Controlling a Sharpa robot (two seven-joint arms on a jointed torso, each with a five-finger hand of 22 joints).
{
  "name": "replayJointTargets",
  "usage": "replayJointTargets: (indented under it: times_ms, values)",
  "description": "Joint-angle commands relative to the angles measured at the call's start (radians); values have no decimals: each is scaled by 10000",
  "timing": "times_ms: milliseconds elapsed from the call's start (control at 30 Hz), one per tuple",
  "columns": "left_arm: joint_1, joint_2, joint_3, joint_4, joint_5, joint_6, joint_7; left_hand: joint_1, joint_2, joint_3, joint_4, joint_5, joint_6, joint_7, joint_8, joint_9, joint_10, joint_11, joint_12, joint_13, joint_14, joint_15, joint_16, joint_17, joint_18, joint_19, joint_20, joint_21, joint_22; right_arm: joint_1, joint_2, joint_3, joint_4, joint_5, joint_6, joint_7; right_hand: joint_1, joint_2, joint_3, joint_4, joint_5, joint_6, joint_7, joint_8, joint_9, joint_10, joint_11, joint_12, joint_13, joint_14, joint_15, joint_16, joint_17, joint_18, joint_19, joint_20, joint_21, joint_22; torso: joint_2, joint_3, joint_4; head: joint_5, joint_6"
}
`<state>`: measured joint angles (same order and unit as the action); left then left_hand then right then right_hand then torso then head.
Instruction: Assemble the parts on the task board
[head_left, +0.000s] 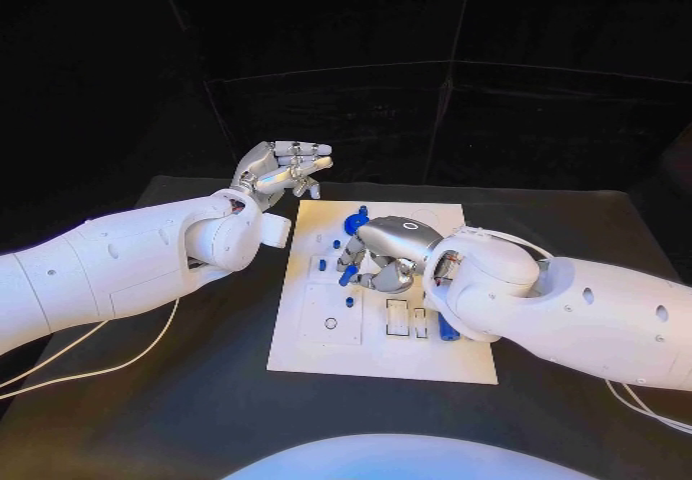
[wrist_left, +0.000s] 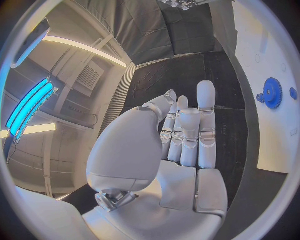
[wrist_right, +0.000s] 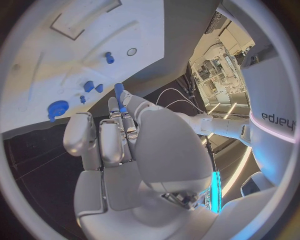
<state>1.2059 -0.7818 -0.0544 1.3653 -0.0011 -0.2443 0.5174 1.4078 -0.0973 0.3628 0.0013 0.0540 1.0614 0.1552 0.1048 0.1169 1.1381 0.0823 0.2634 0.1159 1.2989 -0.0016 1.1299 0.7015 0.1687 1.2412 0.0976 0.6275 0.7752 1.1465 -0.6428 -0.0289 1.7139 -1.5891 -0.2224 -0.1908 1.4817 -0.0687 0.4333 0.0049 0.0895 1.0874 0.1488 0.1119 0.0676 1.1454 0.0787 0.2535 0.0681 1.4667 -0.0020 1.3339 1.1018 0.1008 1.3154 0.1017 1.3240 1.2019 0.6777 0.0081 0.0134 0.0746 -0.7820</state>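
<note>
The right arm (head_left: 577, 315), smooth glossy white shell with a thin pale cable trailing off it, reaches in over the near part of the task board (head_left: 325, 345), and its silver right hand (head_left: 387, 255) hangs fingers-down over the board's middle, pinching a small blue peg (wrist_right: 119, 91) at the fingertips. The board is a flat matte white plate lying on the dull black worktop (head_left: 173, 400), cut with shallow rectangular recesses (head_left: 395, 316) and small round holes. Blue parts sit on it: a toothed round gear (wrist_left: 272, 92) near the far end, a few short stubby pieces (wrist_right: 89, 85) close by it, and a slim blue piece (head_left: 449, 329) at the board's right edge, partly tucked under the right arm. The left hand (head_left: 283, 168), jointed metal with pale pads, is raised off the board's far left corner, empty, its fingers close together, some bent.
</note>
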Motion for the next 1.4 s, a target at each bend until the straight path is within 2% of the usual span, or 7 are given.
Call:
replayJointTargets:
  times_ms: [33,167,333,600,1133,1267,1400]
  values:
    - [21,39,11,-23,23,126,31,-17,62,-6,-24,-31,52,20,68,-13,-67,12,34,16,-58,23,-35,-9,136,-59,27,-56,-13,-146,230,-51,-155,-31,192,470,-39,-92,83,2,61,23,62,-59,18,60,15,-73,-2,272,4,25,-12,-122,-56,41,21,-4,0,-3,-18,100,-43]
    - [21,66,11,-35,23,143,27,-17,62,-6,-24,-31,52,20,68,-13,-67,12,34,16,-58,23,-35,-9,136,-59,27,-56,-13,-274,466,-270,-311,-66,433,555,-59,-105,92,-5,76,22,65,-62,17,61,18,-84,-2,268,6,17,-29,-119,-67,43,14,-15,5,10,-21,142,-104]
    - [21,92,11,-49,23,159,24,-17,62,-6,-24,-31,52,20,68,-13,-67,12,34,16,-58,23,-35,-9,136,-59,27,-56,-13,-396,666,-366,-497,-178,711,550,-81,-115,100,-8,85,19,68,-66,17,56,22,-98,-4,266,9,15,-37,-115,-81,45,4,-31,-6,8,1,142,-146]
    - [21,90,11,-58,23,165,20,-17,62,-6,-24,-31,52,20,68,-13,-67,12,34,16,-58,23,-35,-9,136,-59,27,-56,-13,-476,780,-401,-667,-422,872,492,-92,-122,104,-11,88,17,69,-69,16,53,23,-105,-4,263,10,10,-47,-114,-84,46,3,-32,-11,10,-13,207,-176]
    - [21,88,11,-65,23,182,15,-17,62,-6,-24,-31,52,20,68,-13,-67,12,34,16,-58,23,-35,-9,136,-59,27,-56,-13,-543,933,-410,-841,-552,1283,319,-147,-125,123,-8,99,24,70,-71,18,60,27,-127,-4,254,15,-8,-85,-108,-109,51,-14,-57,-7,5,-5,218,-196]
    - [21,89,11,-66,23,183,7,-17,62,-6,-24,-31,52,20,68,-13,-67,12,34,16,-58,23,-35,-9,136,-59,27,-56,-13,-565,1001,-410,-888,-655,1317,248,-147,-125,123,-8,99,24,70,-71,18,60,27,-127,-4,254,15,-8,-85,-108,-109,51,-14,-57,-8,16,-21,234,-179]
    - [21,88,11,-66,23,185,0,-17,62,-6,-24,-31,52,20,68,-13,-67,12,34,16,-58,23,-35,-9,136,-59,27,-56,-13,-578,1052,-410,-920,-785,1328,175,-170,-125,131,-6,100,23,71,-73,18,59,28,-138,-4,248,17,-20,-108,-102,-130,53,-31,-81,-17,6,-26,217,-183]
